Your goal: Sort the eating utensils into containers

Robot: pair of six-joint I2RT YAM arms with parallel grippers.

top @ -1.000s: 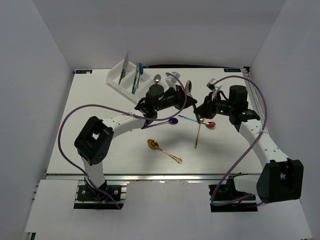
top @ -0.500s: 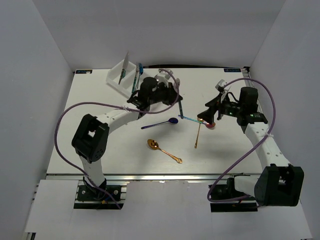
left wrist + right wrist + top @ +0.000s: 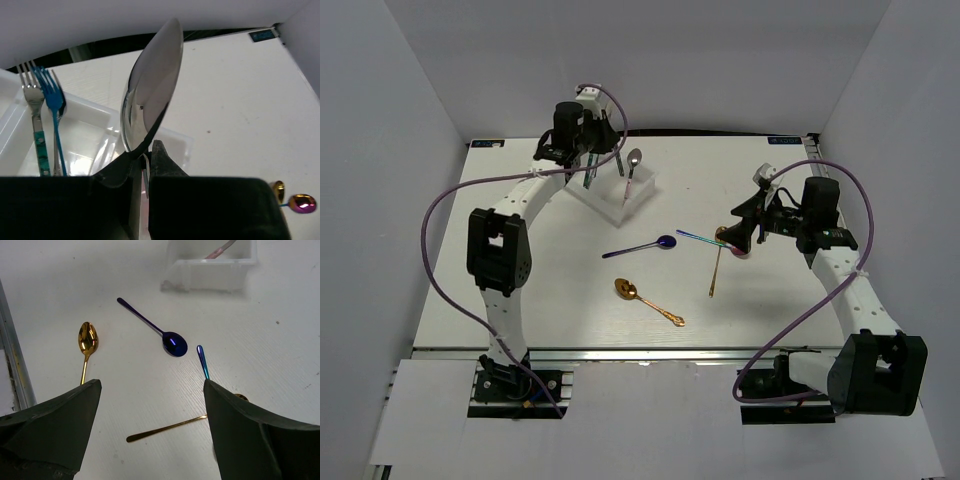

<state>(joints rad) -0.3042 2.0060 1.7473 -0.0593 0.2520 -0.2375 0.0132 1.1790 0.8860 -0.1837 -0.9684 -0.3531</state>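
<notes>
My left gripper (image 3: 616, 138) (image 3: 149, 147) is shut on the neck of a silver spoon (image 3: 633, 158) (image 3: 150, 85). The spoon's bowl points up and its teal handle (image 3: 222, 247) reaches down into the right end compartment of the white tray (image 3: 642, 190) (image 3: 180, 137). Two forks (image 3: 34, 100), one of them blue (image 3: 54, 100), lie in a compartment to its left. My right gripper (image 3: 740, 228) (image 3: 151, 385) is open and empty above a gold spoon's handle (image 3: 165, 427) and an iridescent spoon (image 3: 740, 250) (image 3: 202, 362).
A dark blue spoon (image 3: 665, 242) (image 3: 175, 344) and another gold spoon (image 3: 628, 290) (image 3: 88, 337) lie loose mid-table. The tray (image 3: 210, 267) stands at the back left. White walls close in the table on three sides, and a metal rail (image 3: 12, 365) runs along its near edge.
My left arm has swung from mid-table back to the tray, carrying the silver spoon. My right gripper has opened and drawn slightly right, leaving the silver spoon to my left gripper.
</notes>
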